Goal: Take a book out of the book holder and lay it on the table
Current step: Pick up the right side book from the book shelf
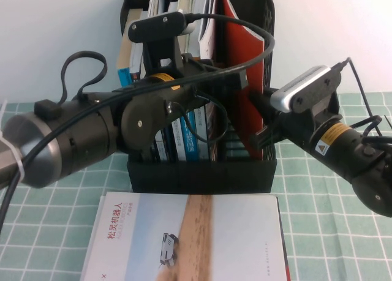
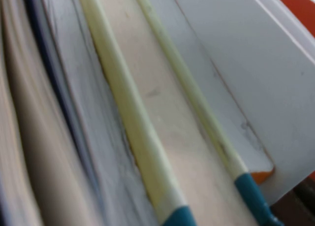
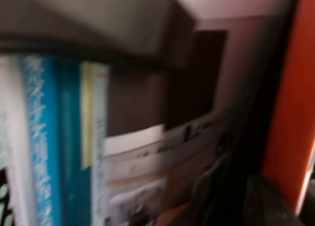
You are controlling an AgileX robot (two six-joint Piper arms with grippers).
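The book (image 1: pixel 236 54) stands upright with its red cover showing in the right-hand slot of the black book holder (image 1: pixel 202 174). My right gripper (image 1: pixel 262 125) comes in from the right, shut on the book's front edge at mid height. The right wrist view shows the red cover (image 3: pixel 290 88) at its right edge. My left gripper (image 1: pixel 211 76) is shut in front of the upright books in the middle slots. The left wrist view shows only their pages and blue-tipped spines (image 2: pixel 162 113) up close.
A white book with a tan stripe (image 1: pixel 196 232) lies flat on the green grid table (image 1: pixel 331 232) just in front of the holder. Blue-spined books (image 1: pixel 184 134) fill the holder's left and middle slots. A black cable (image 1: pixel 257 30) loops over the holder.
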